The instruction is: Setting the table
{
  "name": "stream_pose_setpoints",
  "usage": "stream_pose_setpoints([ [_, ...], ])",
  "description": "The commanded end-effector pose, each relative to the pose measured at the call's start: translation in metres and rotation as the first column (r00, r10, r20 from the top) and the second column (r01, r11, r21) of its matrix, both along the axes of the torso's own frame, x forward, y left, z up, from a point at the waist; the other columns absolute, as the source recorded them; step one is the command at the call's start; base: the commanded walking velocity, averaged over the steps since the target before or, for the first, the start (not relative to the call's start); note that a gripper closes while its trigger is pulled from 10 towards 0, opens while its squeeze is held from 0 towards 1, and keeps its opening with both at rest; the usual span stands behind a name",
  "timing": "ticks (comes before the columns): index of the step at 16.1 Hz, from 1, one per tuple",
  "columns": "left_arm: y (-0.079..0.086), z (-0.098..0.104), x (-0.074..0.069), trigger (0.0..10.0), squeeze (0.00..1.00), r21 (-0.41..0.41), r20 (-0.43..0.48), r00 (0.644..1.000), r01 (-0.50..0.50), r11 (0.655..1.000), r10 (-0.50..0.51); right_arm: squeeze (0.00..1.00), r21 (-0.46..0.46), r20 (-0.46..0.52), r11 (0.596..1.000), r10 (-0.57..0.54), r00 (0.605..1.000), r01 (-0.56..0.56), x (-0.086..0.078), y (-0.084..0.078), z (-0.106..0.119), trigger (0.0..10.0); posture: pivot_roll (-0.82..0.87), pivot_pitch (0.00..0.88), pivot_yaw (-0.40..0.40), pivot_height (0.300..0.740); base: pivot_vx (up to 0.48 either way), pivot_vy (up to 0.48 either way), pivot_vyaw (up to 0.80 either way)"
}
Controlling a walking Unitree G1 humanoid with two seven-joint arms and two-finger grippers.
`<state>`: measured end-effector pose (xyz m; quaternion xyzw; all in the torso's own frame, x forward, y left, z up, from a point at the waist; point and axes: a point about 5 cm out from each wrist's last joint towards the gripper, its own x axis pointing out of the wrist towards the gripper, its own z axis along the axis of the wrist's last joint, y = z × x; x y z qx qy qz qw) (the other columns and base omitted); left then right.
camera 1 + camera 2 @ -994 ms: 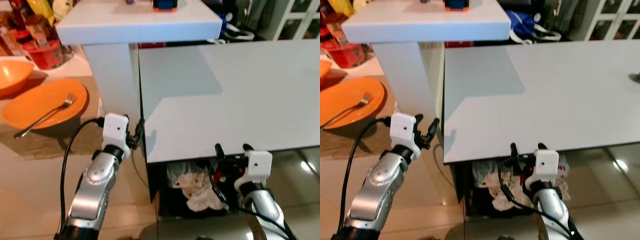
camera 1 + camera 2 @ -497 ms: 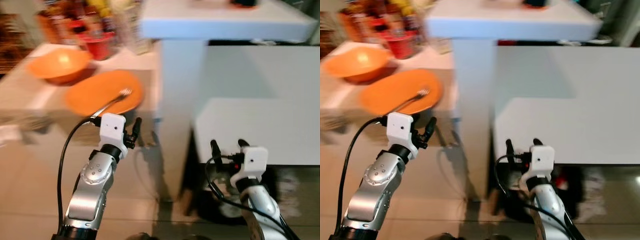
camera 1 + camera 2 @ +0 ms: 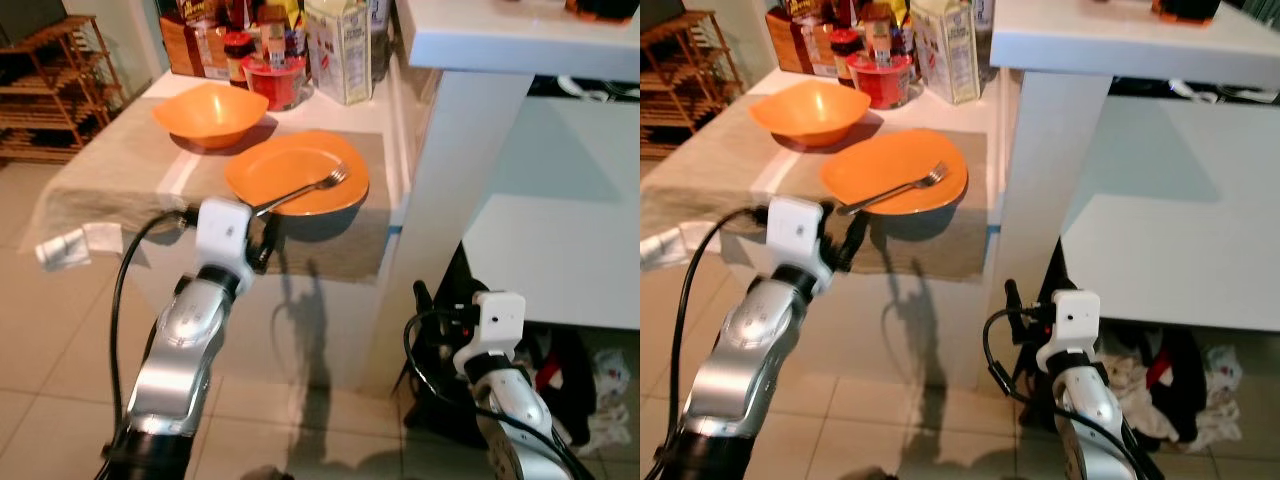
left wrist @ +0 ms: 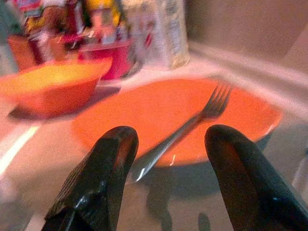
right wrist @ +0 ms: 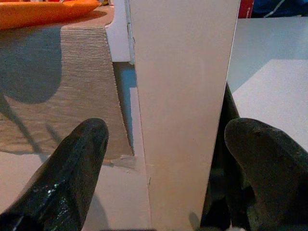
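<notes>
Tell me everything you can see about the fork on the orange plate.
The fork looks like silvery metal, one piece. It lies tines up on the orange plate, tines near the plate's far right rim, handle running out over the near rim toward the left gripper, whose open fingers frame the handle end without touching it.

Beige tiled floor (image 3: 60,330), wooden shelf rack (image 3: 50,90), white table (image 3: 560,250)

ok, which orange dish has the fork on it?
The flat orange plate, nearer the left tool; the fork lies across it. The orange bowl behind holds none.
</notes>
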<state>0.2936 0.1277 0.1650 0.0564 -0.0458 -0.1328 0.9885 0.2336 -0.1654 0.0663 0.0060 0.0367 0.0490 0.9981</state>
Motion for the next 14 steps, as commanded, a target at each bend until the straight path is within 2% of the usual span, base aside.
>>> stream_pose_setpoints([
  [1,-0.002,0.022,0.008,10.0,0.00,-0.015,0.037,0.999,0.032,0.999,-0.032,0.00,-0.002,-0.004,1.000,-0.003,1.000,0.003,0.001,-0.001,-0.001,10.0,-0.05,0.000,0.021,0.727,0.000,0.000,0.00],
  [2,-0.001,0.040,0.020,10.0,0.00,0.002,0.064,0.997,0.054,0.999,-0.054,0.00,-0.002,-0.011,1.000,0.004,1.000,-0.004,0.000,0.002,-0.002,10.0,-0.06,0.000,0.030,0.727,0.000,0.000,0.00],
  [5,-0.003,0.060,0.032,10.0,0.00,0.006,0.071,0.992,0.106,0.994,-0.106,0.00,0.004,-0.019,1.000,-0.010,1.000,0.010,-0.005,0.001,-0.004,10.0,-0.07,0.000,0.039,0.727,0.000,0.000,0.00],
  [7,-0.008,0.061,0.044,10.0,0.00,0.050,0.015,0.984,0.176,0.983,-0.177,0.00,0.003,-0.025,1.000,-0.010,1.000,0.010,-0.007,0.002,-0.005,10.0,-0.07,0.000,0.046,0.727,0.000,0.000,0.00],
  [8,-0.006,0.058,0.064,10.0,0.00,0.127,-0.080,0.968,0.248,0.960,-0.239,0.00,0.007,-0.030,1.000,-0.007,1.000,0.008,-0.010,0.005,-0.006,10.0,-0.08,0.000,0.058,0.727,0.000,0.000,0.00],
  [9,-0.002,0.057,0.076,10.0,0.00,0.182,-0.125,0.960,0.271,0.945,-0.251,0.00,0.011,-0.034,1.000,-0.010,0.999,0.011,-0.013,0.005,-0.007,10.0,-0.09,0.006,0.071,0.727,0.000,0.000,0.00],
  [11,0.007,0.060,0.089,10.0,0.00,0.224,-0.152,0.963,0.254,0.941,-0.224,0.00,0.018,-0.038,0.999,-0.030,0.999,0.031,-0.019,0.005,-0.008,10.0,-0.11,0.022,0.085,0.727,0.000,0.000,0.00],
  [12,0.008,0.061,0.091,10.0,0.00,0.228,-0.156,0.962,0.254,0.940,-0.222,0.00,0.019,-0.038,0.999,-0.034,0.999,0.035,-0.020,0.005,-0.008,10.0,-0.11,0.024,0.086,0.727,0.000,0.000,0.00],
  [13,0.015,0.064,0.100,10.0,0.00,0.190,-0.184,0.962,0.238,0.953,-0.204,0.00,0.020,-0.045,0.999,-0.044,0.998,0.045,-0.025,0.004,-0.008,10.0,-0.12,0.035,0.085,0.727,0.000,0.000,0.00],
  [14,0.016,0.064,0.102,10.0,0.00,0.202,-0.189,0.961,0.239,0.950,-0.201,0.00,0.019,-0.047,0.999,-0.046,0.998,0.047,-0.027,0.003,-0.009,10.0,-0.12,0.036,0.084,0.727,0.000,0.000,0.00],
])
